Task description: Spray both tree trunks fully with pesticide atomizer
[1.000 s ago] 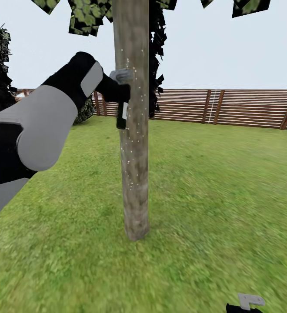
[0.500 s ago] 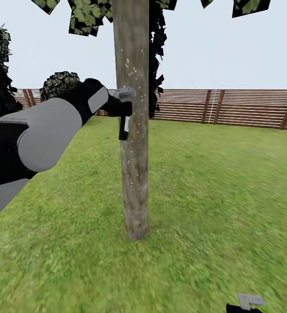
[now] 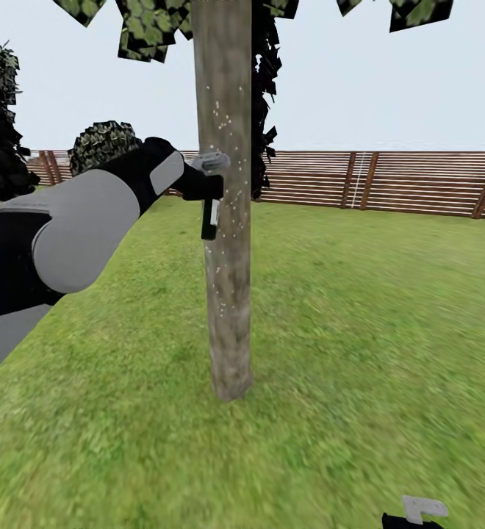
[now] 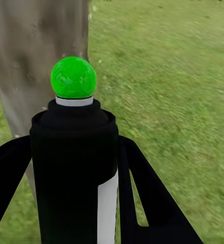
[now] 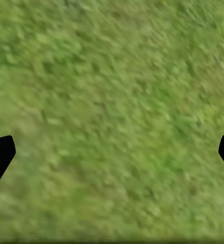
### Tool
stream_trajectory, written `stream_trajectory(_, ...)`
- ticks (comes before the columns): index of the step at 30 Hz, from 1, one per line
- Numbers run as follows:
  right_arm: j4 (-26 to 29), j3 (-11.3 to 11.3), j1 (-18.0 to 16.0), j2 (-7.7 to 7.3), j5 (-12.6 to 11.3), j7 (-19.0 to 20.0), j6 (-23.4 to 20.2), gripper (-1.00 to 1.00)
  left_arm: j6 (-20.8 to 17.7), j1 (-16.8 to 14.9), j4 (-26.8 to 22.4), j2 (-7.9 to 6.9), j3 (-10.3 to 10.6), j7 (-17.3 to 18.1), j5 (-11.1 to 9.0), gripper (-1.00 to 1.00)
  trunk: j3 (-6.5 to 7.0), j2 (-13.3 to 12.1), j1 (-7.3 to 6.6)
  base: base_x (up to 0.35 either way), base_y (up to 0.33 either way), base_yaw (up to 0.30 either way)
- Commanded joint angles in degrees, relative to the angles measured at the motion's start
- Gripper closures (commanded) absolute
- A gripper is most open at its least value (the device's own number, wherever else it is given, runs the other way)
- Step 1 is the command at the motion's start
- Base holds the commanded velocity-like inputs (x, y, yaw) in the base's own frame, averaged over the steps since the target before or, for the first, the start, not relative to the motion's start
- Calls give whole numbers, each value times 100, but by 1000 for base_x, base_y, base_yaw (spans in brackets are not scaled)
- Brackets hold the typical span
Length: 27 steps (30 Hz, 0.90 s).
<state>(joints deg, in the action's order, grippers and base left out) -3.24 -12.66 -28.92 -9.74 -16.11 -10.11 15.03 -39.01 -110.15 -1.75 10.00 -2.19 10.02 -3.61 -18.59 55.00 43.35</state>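
The pesticide atomizer (image 4: 74,173) stands between the black fingers (image 4: 152,203) of the left gripper (image 4: 74,213), which press against both its sides. Its green spot (image 4: 73,77) faces the grey-brown tree trunk (image 4: 35,56). Lawn (image 4: 168,76) lies beyond.

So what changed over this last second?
The left arm came down: the atomizer in the left gripper dropped lower along the trunk, uncovering the shrub behind the arm. Most of that drop came early. The grip held, with the nozzle close against the trunk. The right gripper stayed low and open over the grass.
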Motion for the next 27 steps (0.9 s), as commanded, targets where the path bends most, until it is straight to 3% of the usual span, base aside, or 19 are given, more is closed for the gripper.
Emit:
stream_trajectory(1, 1, 0, 0, 0, 2, 0, 0, -100, 101, 1, 0, 0, -1, 0, 0, 100, 0, 0, 0, -108, 0, 0)
stream_trajectory(4, 2, 0, 0, -1, 1, 0, 0, -100, 744, 196, 0, 0, -1, 0, 0, 100, 0, 0, 0, -45, 0, 0)
stream_trajectory(7, 0, 0, 0, -2, -1, 0, 0, -100, 1073, 463, 5, 0, -1, 0, 0, 100, 0, 0, 0, -12, 0, 0)
stream_trajectory(10, -1, 0, 0, -2, -1, 0, 0, -100, 1697, 954, 7, 0, -1, 0, 0, 100, 0, 0, 0, -3, 0, 0)
stream_trajectory(21, 2, 0, 0, 0, -1, 0, 0, -100, 2920, 2538, 8, 0, -1, 0, 0, 100, 0, 0, 0, 0, 0, 0)
stream_trajectory(24, -1, -5, 0, 6, 1, 0, 0, -100, 3526, 2975, 8, 0, -1, 28, 0, 100, 0, 0, 0, 0, 0, 0)
stream_trajectory(27, -1, -7, 0, 7, 2, 0, 0, -100, 3705, 3297, 8, 0, -1, 39, 0, 100, 0, 0, 0, 0, 0, 0)
